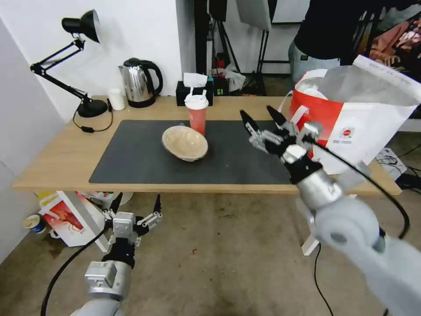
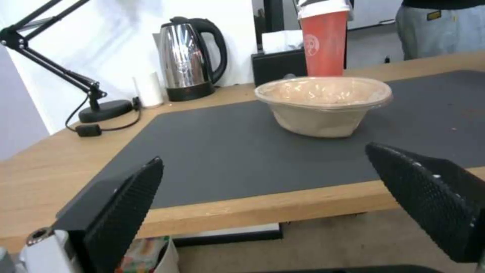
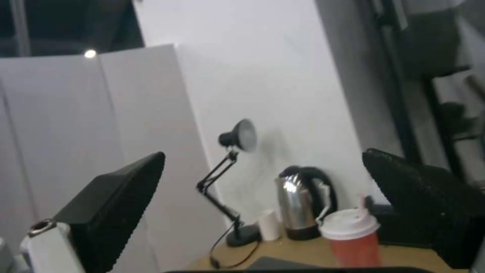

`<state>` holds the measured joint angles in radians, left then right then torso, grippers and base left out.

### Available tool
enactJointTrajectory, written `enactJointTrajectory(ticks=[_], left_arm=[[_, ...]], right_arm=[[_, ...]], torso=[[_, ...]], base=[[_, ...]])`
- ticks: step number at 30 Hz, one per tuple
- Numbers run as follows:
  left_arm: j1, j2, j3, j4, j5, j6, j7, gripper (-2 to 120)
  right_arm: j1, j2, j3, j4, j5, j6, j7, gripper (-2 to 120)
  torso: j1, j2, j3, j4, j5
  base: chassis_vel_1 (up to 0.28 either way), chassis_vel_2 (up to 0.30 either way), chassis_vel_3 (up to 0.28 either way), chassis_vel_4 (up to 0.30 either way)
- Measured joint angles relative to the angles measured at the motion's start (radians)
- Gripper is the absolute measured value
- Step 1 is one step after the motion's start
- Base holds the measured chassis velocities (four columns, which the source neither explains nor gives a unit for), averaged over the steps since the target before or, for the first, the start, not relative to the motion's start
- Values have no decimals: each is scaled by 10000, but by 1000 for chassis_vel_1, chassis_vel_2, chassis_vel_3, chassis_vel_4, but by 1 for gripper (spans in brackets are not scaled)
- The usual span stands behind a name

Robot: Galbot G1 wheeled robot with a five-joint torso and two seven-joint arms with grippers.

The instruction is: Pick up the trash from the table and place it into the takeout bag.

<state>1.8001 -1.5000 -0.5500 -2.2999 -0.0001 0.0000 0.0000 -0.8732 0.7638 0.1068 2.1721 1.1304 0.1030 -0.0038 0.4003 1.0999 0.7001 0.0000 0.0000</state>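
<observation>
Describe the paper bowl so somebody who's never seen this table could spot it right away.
Find the long wooden table and the dark grey mat covering its middle. Near the mat's centre, just in front of the red cup with a white lid, sits the paper bowl. It is the only beige, wide, shallow dish there; everything nearby is taller.

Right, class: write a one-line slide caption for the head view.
Open right gripper raised over the table beside the takeout bag; red cup and paper bowl remain.

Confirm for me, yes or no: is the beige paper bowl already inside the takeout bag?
No, the beige paper bowl sits on the dark mat on the table, apart from the takeout bag at the table's right end.
</observation>
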Motion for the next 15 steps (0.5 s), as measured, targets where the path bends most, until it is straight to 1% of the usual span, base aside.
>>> enactJointTrajectory(ticks=[3,4,8,9,12,15], left_arm=[[0,0,0,0,0,0,0,100],[0,0,0,0,0,0,0,100],[0,0,-1,0,0,0,0,100],[0,0,-1,0,0,0,0,100],[0,0,-1,0,0,0,0,100],[0,0,0,0,0,0,0,100]], right_arm=[[988,-45,-896,-672,77,-167,-466,100],[988,-45,-896,-672,77,-167,-466,100],[1960,-12,-1869,-1222,25,-363,-623,100],[1960,-12,-1869,-1222,25,-363,-623,100],[2481,26,-2410,-1548,-64,-482,-612,100],[2769,6,-2697,-1693,-93,-564,-626,100]], torso=[[0,0,0,-1,1],[0,0,0,-1,1],[-1,1,-1,0,0],[-1,1,-1,0,0],[-2,1,0,1,0],[-3,1,-1,0,0]], base=[[0,0,0,0],[0,0,0,0],[0,0,0,0],[0,0,0,0],[0,0,0,0],[0,0,0,0]])
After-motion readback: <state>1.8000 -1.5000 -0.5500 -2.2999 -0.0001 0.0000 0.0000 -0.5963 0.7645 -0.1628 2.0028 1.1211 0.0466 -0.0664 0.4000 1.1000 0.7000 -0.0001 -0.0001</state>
